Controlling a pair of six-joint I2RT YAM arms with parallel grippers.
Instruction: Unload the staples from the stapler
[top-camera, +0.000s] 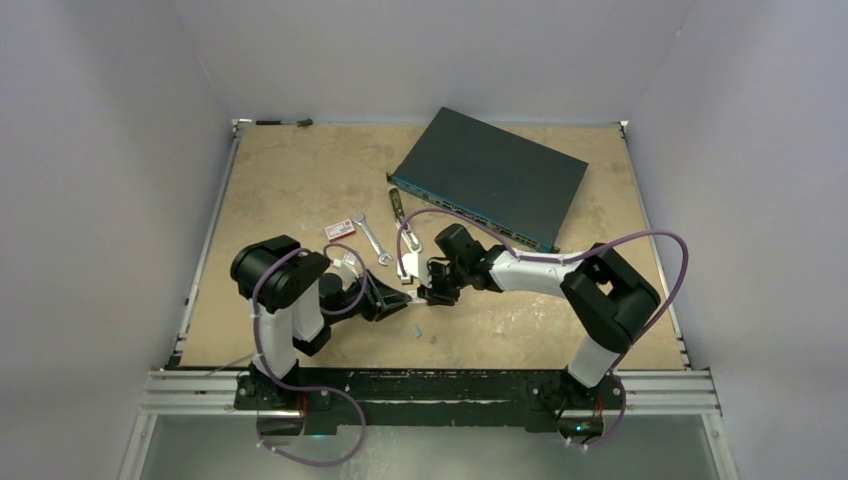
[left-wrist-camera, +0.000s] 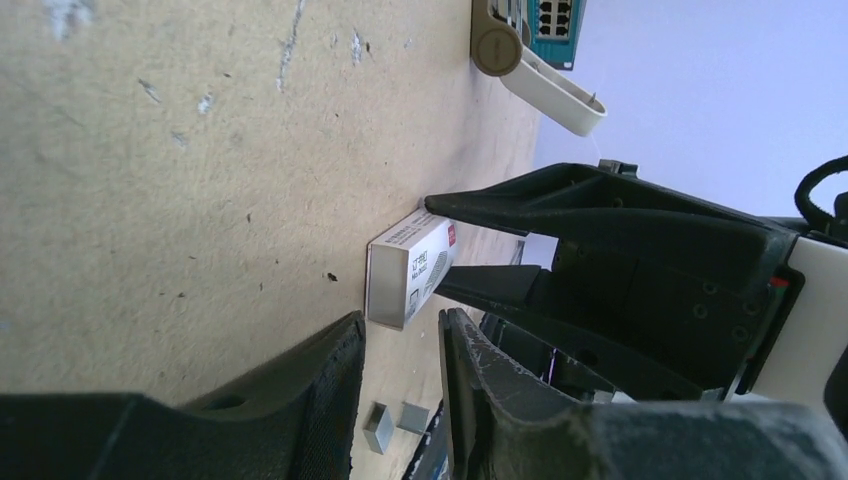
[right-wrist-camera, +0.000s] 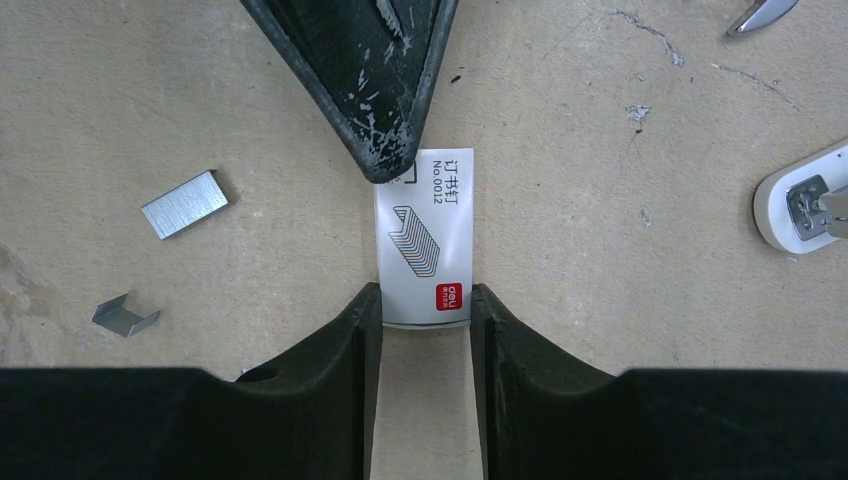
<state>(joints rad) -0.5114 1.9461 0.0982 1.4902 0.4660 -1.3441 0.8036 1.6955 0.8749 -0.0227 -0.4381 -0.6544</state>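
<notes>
**Caller:** Where's the stapler right now?

**Me:** The long olive-brown and white stapler (top-camera: 408, 264) lies on the sandy-brown desk (top-camera: 280, 180). It is just off to the side of my right pincer (right-wrist-camera: 425, 297), near the silver open-ended wrench (top-camera: 372, 238). Neither pincer touches it.

**Caller:** So what have you got hold of?

**Me:** My right pincer is clenched on the near end of a small white cardboard staple box (right-wrist-camera: 425, 230) with a red logo. My left pincer (left-wrist-camera: 400, 320) comes in from the opposite side, with its tip over the box's far corner and its jaws a little apart. I can't tell whether it's nipping the box or only meeting it.

**Caller:** And the staples themselves?

**Me:** A flat silvery staple strip (right-wrist-camera: 184, 204) and a shorter bent piece (right-wrist-camera: 125, 316) lie loose on the desk, near the box.

**Caller:** Job done, then?

**Me:** I'd call it late in the task but not confirmed. If those loose pieces are the stapler's load, the emptying is finished and only the boxing-up is left. But I only see a glint of metal at the stapler's rounded end. I can't see down its channel, so that check is still open.
</notes>
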